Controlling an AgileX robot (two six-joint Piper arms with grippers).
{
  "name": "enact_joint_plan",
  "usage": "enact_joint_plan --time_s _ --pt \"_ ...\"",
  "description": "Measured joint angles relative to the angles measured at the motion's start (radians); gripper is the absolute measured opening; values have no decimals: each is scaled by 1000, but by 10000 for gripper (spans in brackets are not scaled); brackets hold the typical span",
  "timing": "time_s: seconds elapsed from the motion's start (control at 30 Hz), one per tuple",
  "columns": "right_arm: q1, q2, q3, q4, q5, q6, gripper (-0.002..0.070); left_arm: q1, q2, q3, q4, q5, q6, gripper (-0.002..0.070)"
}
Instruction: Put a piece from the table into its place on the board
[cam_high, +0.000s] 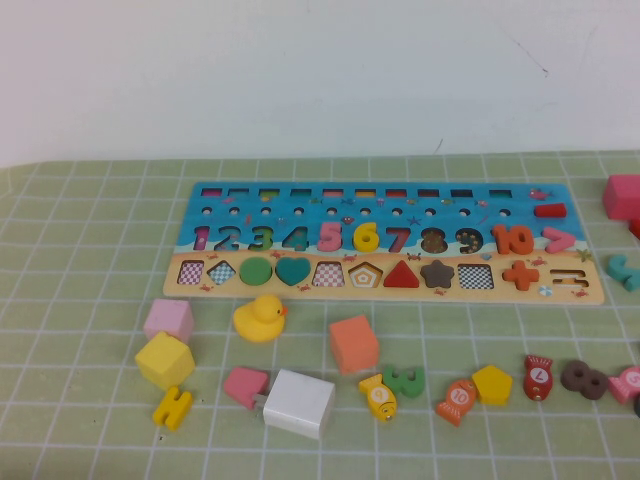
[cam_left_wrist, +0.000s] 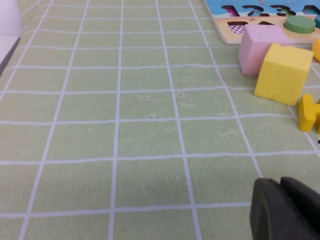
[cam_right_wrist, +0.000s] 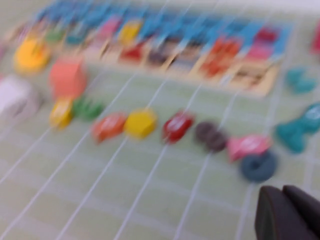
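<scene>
The yellow numeral 6 (cam_high: 366, 237) sits in the digit row of the board (cam_high: 390, 297), between the pink 5 and the 7. The board lies across the far middle of the green grid table (cam_high: 80, 260). Neither arm shows in the high view. In the left wrist view my left gripper (cam_left_wrist: 281, 184) is shut and empty, low over bare cloth short of the board's left end (cam_left_wrist: 225, 31). In the blurred right wrist view my right gripper (cam_right_wrist: 283, 192) is shut and empty, on the near side of the loose pieces; the 6 (cam_right_wrist: 129, 31) shows on the board.
Loose pieces lie in front of the board: pink cube (cam_high: 168, 319), yellow pentagon block (cam_high: 164, 359), yellow H (cam_high: 173, 408), duck (cam_high: 260, 318), orange cube (cam_high: 353, 343), white block (cam_high: 299, 403), green 3 (cam_high: 406, 380), brown 8 (cam_high: 584, 378). A pink block (cam_high: 622, 195) sits far right.
</scene>
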Motion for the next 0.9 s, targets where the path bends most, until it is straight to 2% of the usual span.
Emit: enact_joint_plan --time_s 0.27,0.9 --pt "-194 -88 118 0 -97 0 -1 0 0 0 0 0 0 -2" --pt "-398 -88 147 0 -116 0 -1 0 0 0 0 0 0 -2"
